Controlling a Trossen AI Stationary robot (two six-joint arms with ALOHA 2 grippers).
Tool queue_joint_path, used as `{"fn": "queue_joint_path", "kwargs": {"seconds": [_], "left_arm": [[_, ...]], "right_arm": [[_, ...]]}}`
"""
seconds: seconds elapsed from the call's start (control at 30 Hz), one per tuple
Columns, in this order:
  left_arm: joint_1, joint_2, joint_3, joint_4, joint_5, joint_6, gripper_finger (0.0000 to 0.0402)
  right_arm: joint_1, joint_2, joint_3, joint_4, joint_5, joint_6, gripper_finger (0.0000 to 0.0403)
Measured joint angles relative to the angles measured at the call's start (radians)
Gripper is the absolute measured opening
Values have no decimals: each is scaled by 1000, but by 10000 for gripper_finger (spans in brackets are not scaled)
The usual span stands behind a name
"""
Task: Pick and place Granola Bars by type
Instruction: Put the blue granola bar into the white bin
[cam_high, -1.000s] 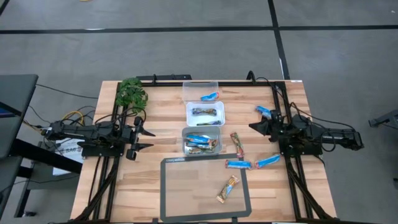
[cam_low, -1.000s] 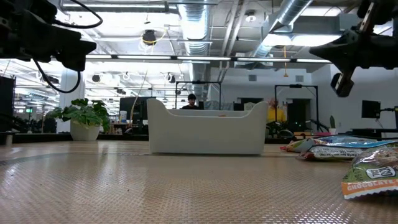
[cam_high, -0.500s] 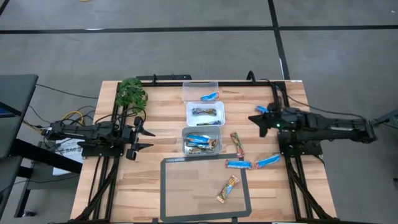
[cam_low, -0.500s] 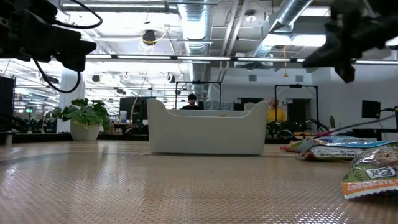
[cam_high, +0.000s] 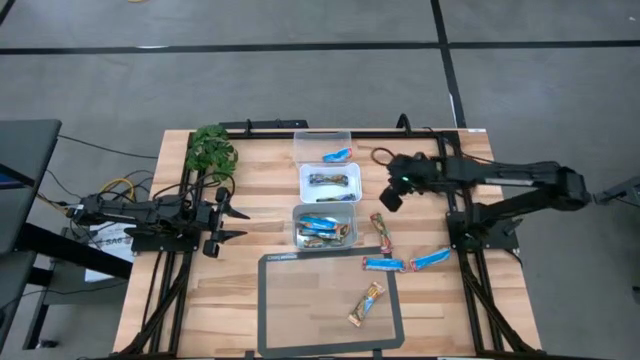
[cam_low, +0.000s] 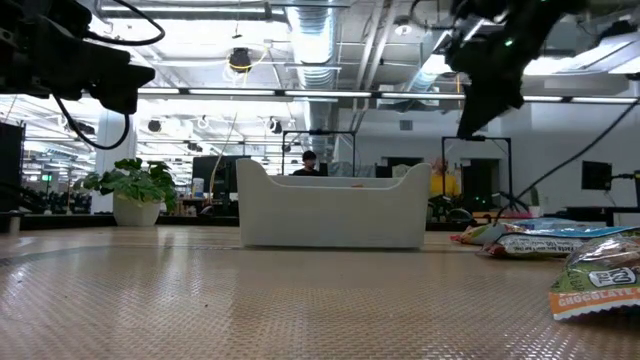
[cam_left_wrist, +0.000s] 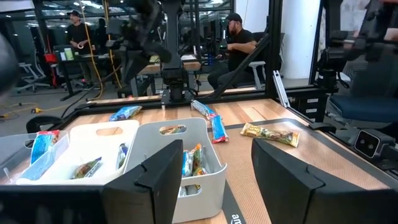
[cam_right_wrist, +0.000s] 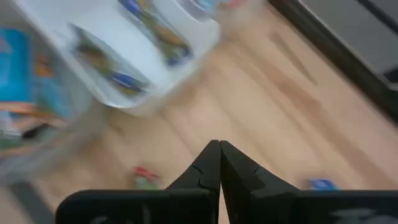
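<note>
Granola bars lie in three bins: a blue one in the clear far bin (cam_high: 337, 154), dark ones in the middle bin (cam_high: 328, 180), blue ones in the near bin (cam_high: 322, 228). Loose on the wood are a reddish bar (cam_high: 380, 229) and three blue bars (cam_high: 383, 265) (cam_high: 430, 259). A tan bar (cam_high: 366, 303) rests on the mat. My right gripper (cam_high: 388, 196) (cam_right_wrist: 219, 149) hangs shut and empty above the table right of the middle bin, tipped downward. My left gripper (cam_high: 236, 224) (cam_left_wrist: 214, 171) waits open at the left, pointing level toward the bins.
A dark-framed mat (cam_high: 290, 320) covers the near middle of the table. A green plant (cam_high: 210, 150) stands at the far left corner. The reddish bar lies on the wood between the bins and the right arm's base (cam_high: 480, 235). People sit beyond the table (cam_left_wrist: 239, 43).
My right gripper has swung from the table's right side toward the bins, sunk a little, and tipped from level to pointing down while rolling. It has stayed shut and empty. The bars lie where they were.
</note>
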Motion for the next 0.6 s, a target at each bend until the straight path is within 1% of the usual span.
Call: {"fn": "queue_joint_path", "kwargs": {"seconds": [0.07, 0.17, 0.27, 0.33, 0.47, 0.6], "left_arm": [[0, 0, 0, 0, 0, 0, 186], [0, 0, 0, 0, 0, 1, 186], [0, 0, 0, 0, 0, 1, 186], [0, 0, 0, 0, 0, 1, 186], [0, 0, 0, 0, 0, 1, 186], [0, 0, 0, 0, 0, 1, 186]], "right_arm": [[-16, 65, 48, -93, 37, -16, 0], [-43, 154, 96, -226, 121, -8, 0], [-71, 217, 113, -304, 210, 29, 0], [-91, 250, 114, -324, 245, 30, 0], [-129, 310, 115, -343, 247, 3, 11], [-162, 356, 115, -374, 245, 1, 49]]}}
